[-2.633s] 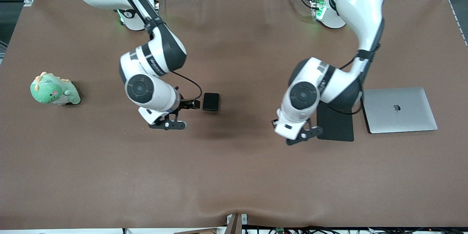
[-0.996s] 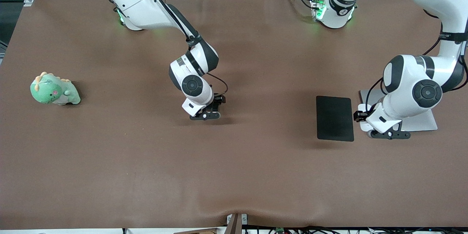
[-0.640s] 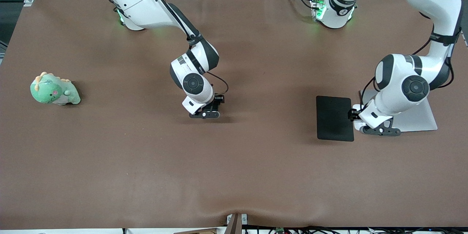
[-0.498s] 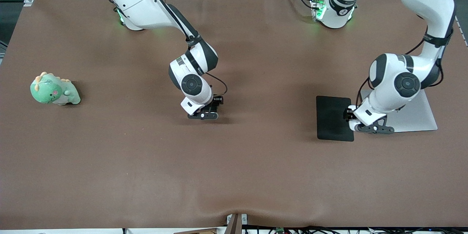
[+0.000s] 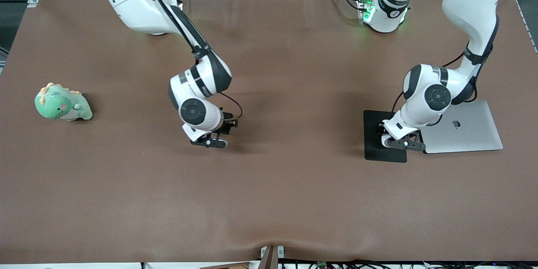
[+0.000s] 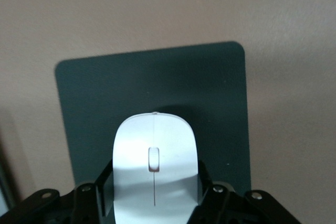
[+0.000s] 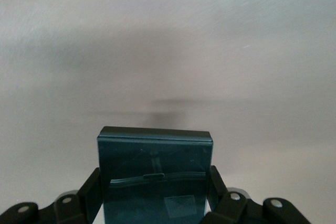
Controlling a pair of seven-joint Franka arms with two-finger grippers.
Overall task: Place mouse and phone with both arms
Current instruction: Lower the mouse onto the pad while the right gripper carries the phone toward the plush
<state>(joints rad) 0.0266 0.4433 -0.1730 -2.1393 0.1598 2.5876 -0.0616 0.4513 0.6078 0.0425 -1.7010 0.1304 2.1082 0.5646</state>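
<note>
While the mouse (image 6: 153, 169) is clamped in the left hand (image 6: 152, 195) over the black pad (image 6: 152, 85) (beside the laptop (image 5: 466, 128)), and the phone (image 7: 155, 174) is gripped by the right hand (image 7: 155, 198) above bare counter (image 5: 269, 201), each is best lowered level before release.

Both arms reach down, left gripper (image 5: 384, 134) and right gripper (image 5: 222, 132) each clamped on an object.
</note>
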